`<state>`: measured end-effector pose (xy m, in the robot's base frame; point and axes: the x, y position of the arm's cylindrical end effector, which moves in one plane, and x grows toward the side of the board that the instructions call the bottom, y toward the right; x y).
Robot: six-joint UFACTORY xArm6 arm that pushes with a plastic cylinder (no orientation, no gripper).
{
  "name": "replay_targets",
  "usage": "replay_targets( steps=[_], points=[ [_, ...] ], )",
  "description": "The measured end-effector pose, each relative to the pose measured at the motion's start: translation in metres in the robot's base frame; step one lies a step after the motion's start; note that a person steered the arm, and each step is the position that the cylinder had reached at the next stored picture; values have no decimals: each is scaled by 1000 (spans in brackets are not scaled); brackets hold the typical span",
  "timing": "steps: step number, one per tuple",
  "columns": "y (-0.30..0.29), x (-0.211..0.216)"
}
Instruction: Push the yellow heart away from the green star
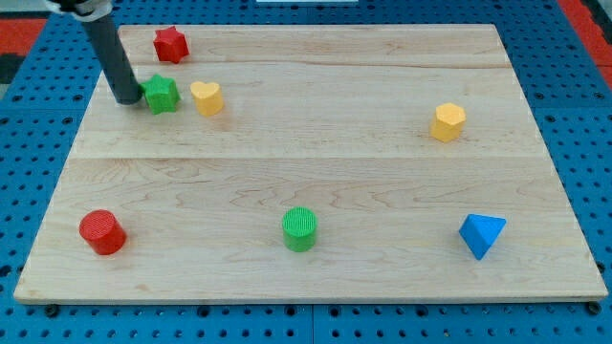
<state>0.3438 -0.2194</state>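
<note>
My tip [128,98] sits at the view's upper left of the tabletop [316,162], touching or just about touching the left side of the green star [162,94] — can't tell which. The rod leans up and to the view's left, out of frame at the top. No jaws on me, just the rod, so nothing is clenched or grasped.

Yellow heart [207,97] lies just beside the star on its right w/ a thin gap between them, so tip, star and heart stand in one row, left to right. Red star [170,44] is near, above the green one toward the view's top, apart from both.

Rest of the blocks are well apart from that group:
- yellow hexagon [448,121] at the view's right, approx. mid-height
- red cylinder [102,232] at bottom left
- green cylinder [299,228] at bottom centre
- blue block [481,235], pyramid-like, at bottom right

Tabletop is pale wood planks — it rests on a blue pegboard [574,115] w/ a grid of holes. A red patch [588,14] shows at the top right corner, another at top left.
</note>
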Motion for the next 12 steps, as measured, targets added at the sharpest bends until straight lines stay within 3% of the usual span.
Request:
replay_targets(
  steps=[1,2,3,4,5,7,8,10,12],
  points=[
    [52,13],
    [19,39],
    [-62,36],
    [-78,14],
    [-39,3],
    [-32,-36],
    [-29,-36],
    [38,7],
    [93,7]
  ],
)
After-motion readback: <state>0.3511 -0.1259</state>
